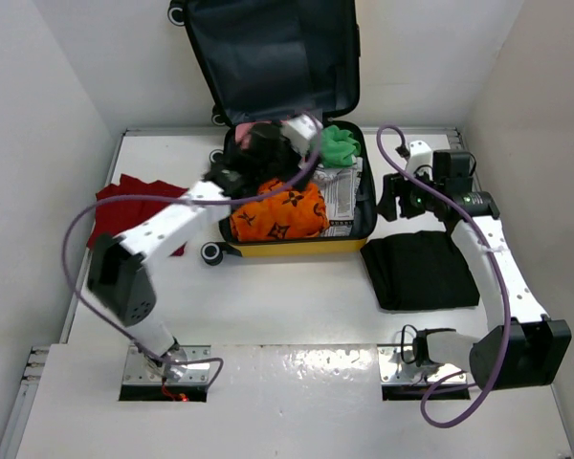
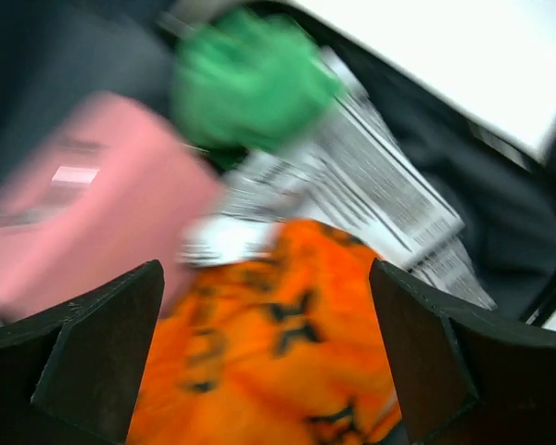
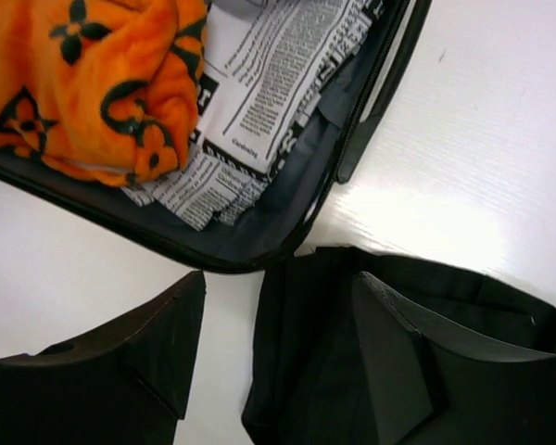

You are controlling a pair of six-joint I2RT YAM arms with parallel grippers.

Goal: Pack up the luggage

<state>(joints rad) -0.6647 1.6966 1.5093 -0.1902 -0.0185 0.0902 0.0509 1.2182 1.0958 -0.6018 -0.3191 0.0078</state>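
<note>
Overall: top view shows two arms on a white worktop (image 1: 297,316); the left wrist view is blurred.
Luggage: yellow-shelled luggage (image 1: 297,247) lies open at 12 o'clock on the worktop, with its dark lid (image 1: 273,57) raised toward the back wall and a black wheel (image 1: 210,253) at its near left corner.
Contents: orange cloth (image 1: 279,212) with black star-and-flower marks sits at the 6 o'clock side of the tray. A newsprint-patterned piece (image 1: 342,196) touches it at 3 o'clock. A green item (image 1: 340,143) is in the 1 o'clock corner. A pink object (image 2: 83,222) at 11 o'clock reads only as a colour.
Writing: the newsprint-patterned piece carries columns of newspaper type, too small to read. No brand or label is legible.
Left arm: left pincer (image 2: 264,278) has its jaws spread wide with nothing between them, above the orange cloth inside the luggage.
Right arm: right pincer (image 3: 278,324) has its jaws apart and empty, over the luggage's near right corner and the edge of the black cloth.
Outside the luggage: folded black cloth (image 1: 421,271) lies at 4 o'clock, just beside that corner. A red cloth (image 1: 124,206) lies at 9 o'clock, partly under the left arm.
Surface: the worktop is glossy, with a glare patch. Perforated metal plates (image 1: 167,365) sit under the arm bases at 6 o'clock.
Room: plain white walls (image 1: 38,96) stand on three sides, and purple cables (image 1: 77,229) loop along both arms.
</note>
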